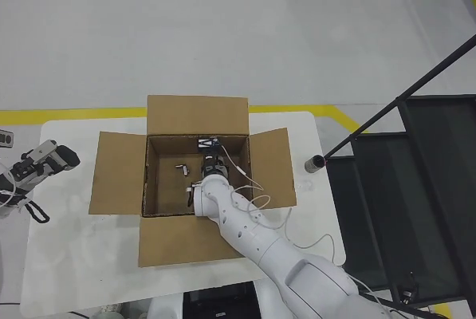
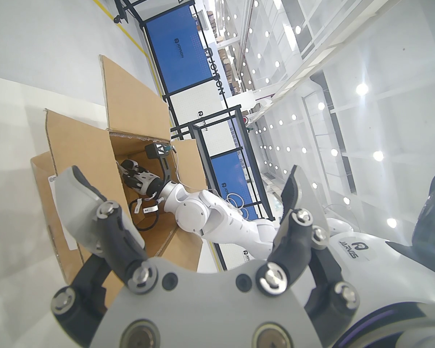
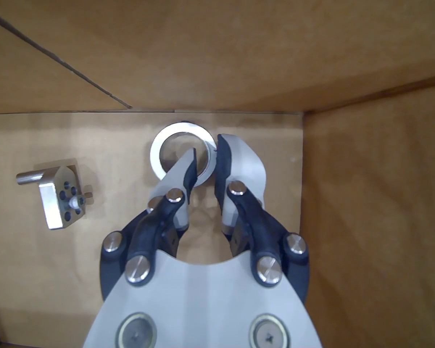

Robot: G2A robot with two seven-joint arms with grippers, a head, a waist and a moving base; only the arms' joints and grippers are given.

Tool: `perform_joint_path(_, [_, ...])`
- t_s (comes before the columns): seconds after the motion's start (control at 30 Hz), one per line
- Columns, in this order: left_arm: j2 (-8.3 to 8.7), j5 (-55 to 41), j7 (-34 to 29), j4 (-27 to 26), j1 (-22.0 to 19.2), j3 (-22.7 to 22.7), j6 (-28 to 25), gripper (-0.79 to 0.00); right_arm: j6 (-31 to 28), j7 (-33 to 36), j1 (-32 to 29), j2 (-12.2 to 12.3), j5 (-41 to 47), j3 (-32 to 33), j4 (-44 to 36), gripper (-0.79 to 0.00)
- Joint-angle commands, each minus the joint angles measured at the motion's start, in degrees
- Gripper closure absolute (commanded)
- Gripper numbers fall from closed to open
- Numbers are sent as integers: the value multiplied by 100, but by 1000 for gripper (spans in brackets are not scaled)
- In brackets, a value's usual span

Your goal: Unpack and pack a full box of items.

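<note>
An open cardboard box (image 1: pixel 198 116) stands mid-table with its flaps spread. My right gripper (image 3: pixel 206 143) is down inside it, fingers closing on the wall of a flat metal ring (image 3: pixel 157 153), one finger inside the hole and one outside. The ring rests on the box floor near the far wall. A metal bracket with a pin (image 3: pixel 58 193) lies beside it on the floor, also the bracket (image 1: pixel 182 168) from above. My left gripper (image 1: pixel 62 155) hangs wide open and empty over the table's left edge, away from the box (image 2: pixel 76 139).
A small dark cylinder (image 1: pixel 313 164) stands on the table right of the box. A black metal rack (image 1: pixel 429 175) stands beyond the table's right side. The white table (image 1: pixel 78 231) is bare left of the box.
</note>
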Motion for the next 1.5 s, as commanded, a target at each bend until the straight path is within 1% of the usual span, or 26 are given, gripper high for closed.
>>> perform_joint_path(0.0, [0, 0, 0, 0, 0, 0, 0, -785, -12, 4, -2, -9, 21, 17, -10, 0])
perform_joint_path(0.23, [0, 0, 0, 0, 0, 0, 0, -785, -105, 28, -110, -11, 21, 73, -280, 0])
perform_joint_path(0.43, [0, 0, 0, 0, 0, 0, 0, -785, -304, 214, -416, 51, -115, 128, -929, 0])
perform_joint_path(0.53, [0, 0, 0, 0, 0, 0, 0, -785, -376, 407, -579, 112, -423, 123, -1223, 0])
perform_joint_path(0.73, [0, 0, 0, 0, 0, 0, 0, -785, -480, 969, -728, 249, -1676, -38, -1467, 0])
perform_joint_path(0.8, [0, 0, 0, 0, 0, 0, 0, -785, -657, 1193, -769, 286, -2030, -97, -1518, 0])
perform_joint_path(0.9, [0, 0, 0, 0, 0, 0, 0, -785, -890, 1538, -825, 319, -2317, -122, -1611, 0])
perform_joint_path(1.07, [0, 0, 0, 0, 0, 0, 0, -785, -1454, 2114, -796, 352, -2586, -138, -1673, 0])
perform_joint_path(1.27, [0, 0, 0, 0, 0, 0, 0, -785, -1825, 2456, -697, 375, -2808, -71, -1664, 0])
perform_joint_path(1.33, [0, 0, 0, 0, 0, 0, 0, -785, -1888, 2478, -660, 369, -2828, -59, -1597, -388])
perform_joint_path(1.37, [0, 0, 0, 0, 0, 0, 0, -785, -1932, 2494, -645, 362, -2799, -57, -1568, -453])
perform_joint_path(1.4, [0, 0, 0, 0, 0, 0, 0, -785, -1950, 2495, -626, 355, -2780, -51, -1533, -480])
perform_joint_path(1.43, [0, 0, 0, 0, 0, 0, 0, -785, -1965, 2493, -605, 348, -2779, -52, -1487, -643])
perform_joint_path(1.47, [0, 0, 0, 0, 0, 0, 0, -785, -1983, 2497, -583, 339, -2753, -49, -1452, -680])
